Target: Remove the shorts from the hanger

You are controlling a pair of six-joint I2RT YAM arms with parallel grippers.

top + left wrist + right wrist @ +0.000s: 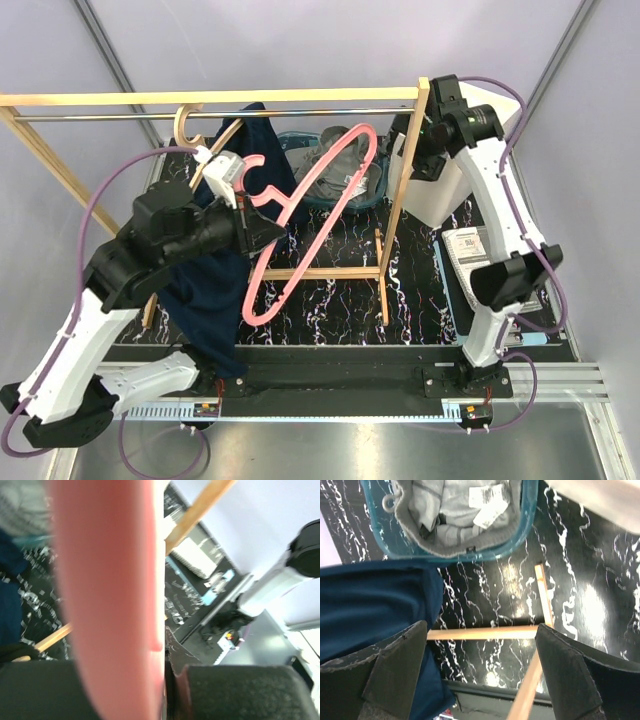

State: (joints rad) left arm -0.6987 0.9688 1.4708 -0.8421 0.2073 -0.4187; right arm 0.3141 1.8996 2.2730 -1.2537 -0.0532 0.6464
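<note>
Left gripper (268, 222) outstretched, pinching pink hanger (350, 130); right gripper (480, 670) high beside rack post (405, 180), spread, empty.

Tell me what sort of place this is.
Most likely a robotics lab test cell, not a home: a left arm and right arm bolted to a rail, a small wooden clothes rack on a black marbled table, plain panel walls.

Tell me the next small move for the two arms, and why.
Probably lower the left pincer to set aside the bare pink plastic hanger it is shut on: nothing hangs on it, and the grey fabric shorts lie in the teal tub. The navy fabric shorts hang at the wooden rack, beside the closed left pincer.
</note>
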